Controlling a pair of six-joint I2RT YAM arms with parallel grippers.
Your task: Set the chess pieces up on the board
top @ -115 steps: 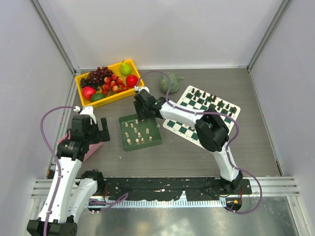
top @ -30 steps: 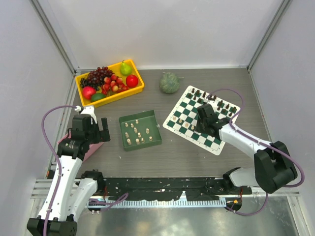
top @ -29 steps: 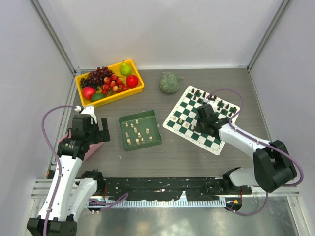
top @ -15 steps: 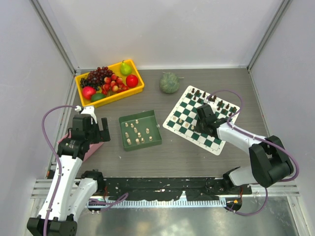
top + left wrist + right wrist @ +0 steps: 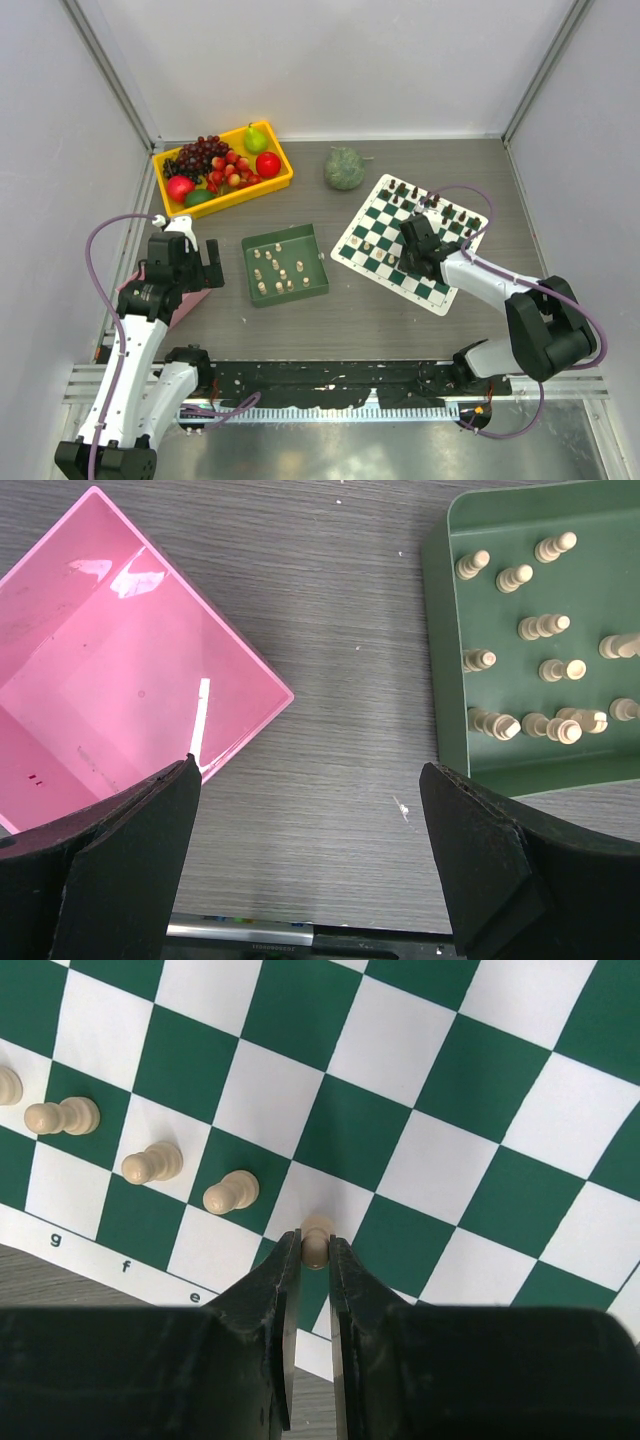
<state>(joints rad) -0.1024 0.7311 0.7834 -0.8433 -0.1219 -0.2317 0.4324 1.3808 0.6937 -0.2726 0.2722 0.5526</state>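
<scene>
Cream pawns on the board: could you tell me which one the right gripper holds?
The rightmost pawn, between the right gripper's closed fingers; the others stand free.

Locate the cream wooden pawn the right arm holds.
Right wrist view, bottom centre: the cream wooden pawn sits in the right end effector, right of other pawns.

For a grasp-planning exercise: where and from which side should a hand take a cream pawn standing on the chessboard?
Pinch the pawn at its round head, coming straight down: it stands upright, slim, with neighbours close alongside. The right hand grips another from above.
</scene>
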